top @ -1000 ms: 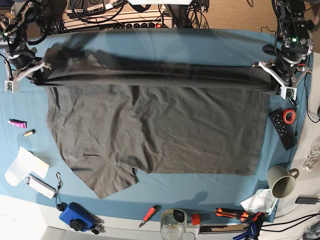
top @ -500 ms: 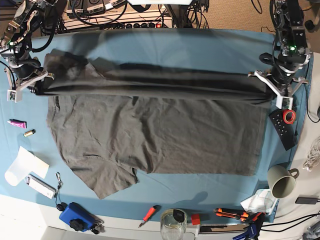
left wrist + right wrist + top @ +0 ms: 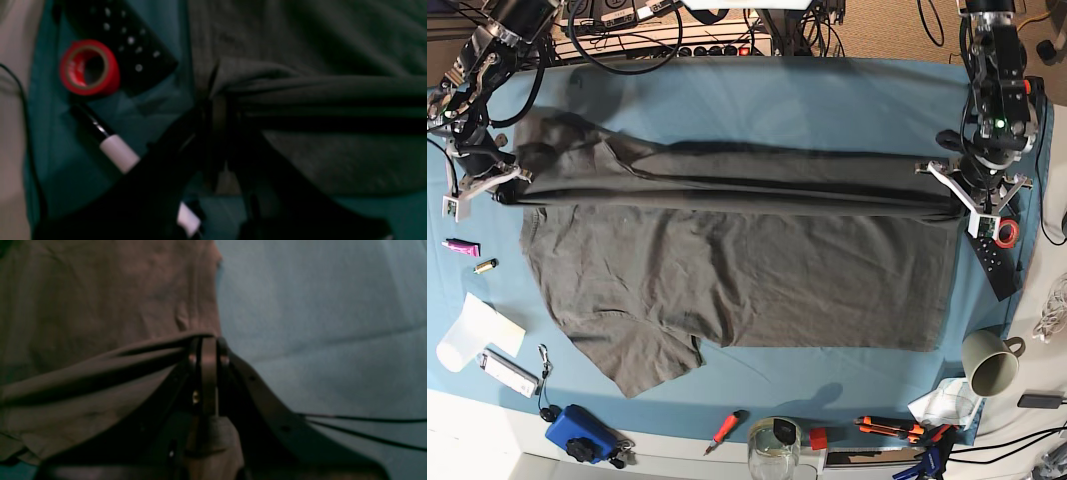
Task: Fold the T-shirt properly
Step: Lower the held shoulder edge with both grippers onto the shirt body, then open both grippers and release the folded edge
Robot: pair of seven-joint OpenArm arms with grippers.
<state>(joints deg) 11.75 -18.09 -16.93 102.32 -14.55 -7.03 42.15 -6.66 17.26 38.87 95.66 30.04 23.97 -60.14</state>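
T-shirt (image 3: 737, 270) spread across the teal cloth (image 3: 827, 100), its far edge lifted into a taut fold spanning 9 to 3 o'clock; left gripper (image 3: 964, 205) clenched on the fold's 3 o'clock end, beside the red tape roll (image 3: 1004, 233); right gripper (image 3: 499, 185) clenched on the 9 o'clock end.

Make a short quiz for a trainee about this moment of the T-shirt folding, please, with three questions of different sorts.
1. True or false: both grippers are shut on the T-shirt.
2. Which object lies nearest the left gripper? A) olive mug B) red tape roll C) blue box
3. Fill in: the lifted edge of the shirt is stretched between the left gripper and the ___ gripper.

Key: 1 true. 2 B, the red tape roll. 3 right.
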